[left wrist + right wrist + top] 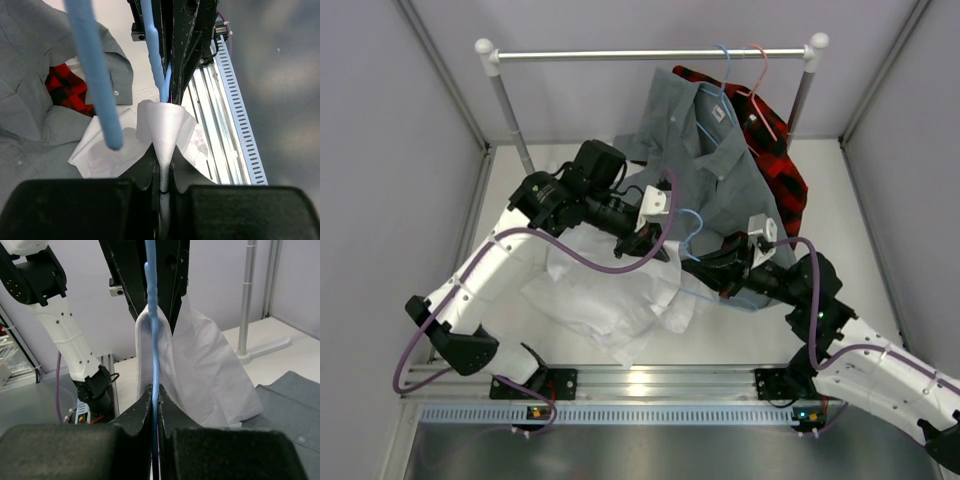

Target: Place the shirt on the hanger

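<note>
Overhead, the arms meet above the table [850, 220]. The white shirt [605, 295] lies mostly heaped there, with the light-blue wire hanger [692, 216] raised between the left end effector [648, 242] and right end effector [718, 268].

Left wrist: fingers [147, 172] pinch a peak of shirt fabric.

Right wrist: fingers [142, 407] clamp the hanger wire, and the shirt drapes over one side.

Step judged: threading hanger into shirt. The next move likely calls for drawing fabric over the wire's shoulder while the hanger is kept steady.

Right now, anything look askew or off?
The white shirt lies crumpled on the table, only a pinched fold lifted by the left pincer; the right pincer holds the light-blue hanger beside that fold. Nothing looks damaged.
</note>
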